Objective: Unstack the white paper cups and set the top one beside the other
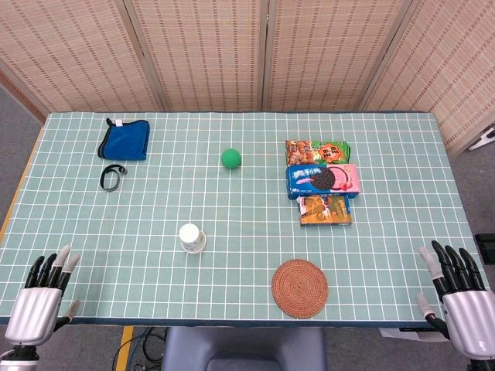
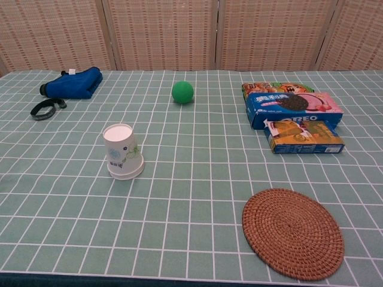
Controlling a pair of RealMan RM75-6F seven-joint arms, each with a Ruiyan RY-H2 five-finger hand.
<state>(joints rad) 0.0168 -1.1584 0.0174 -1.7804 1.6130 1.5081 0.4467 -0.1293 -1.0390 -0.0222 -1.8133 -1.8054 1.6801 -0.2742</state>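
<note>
The white paper cups (image 1: 191, 237) (image 2: 122, 152) stand upside down as one stack on the green checked table, left of its middle, with a blue-green print on the side. My left hand (image 1: 40, 302) hangs at the table's near left corner, fingers apart and empty. My right hand (image 1: 461, 297) is off the near right corner, fingers spread, holding nothing. Both hands are far from the cups and show only in the head view.
A round woven coaster (image 1: 300, 287) (image 2: 293, 232) lies near the front edge. Three snack boxes (image 1: 322, 181) (image 2: 293, 109) sit right of centre. A green ball (image 1: 230, 158) (image 2: 182, 92) is behind the cups. A blue pouch (image 1: 124, 139) (image 2: 70, 82) and black strap (image 1: 112, 178) (image 2: 46, 108) lie far left.
</note>
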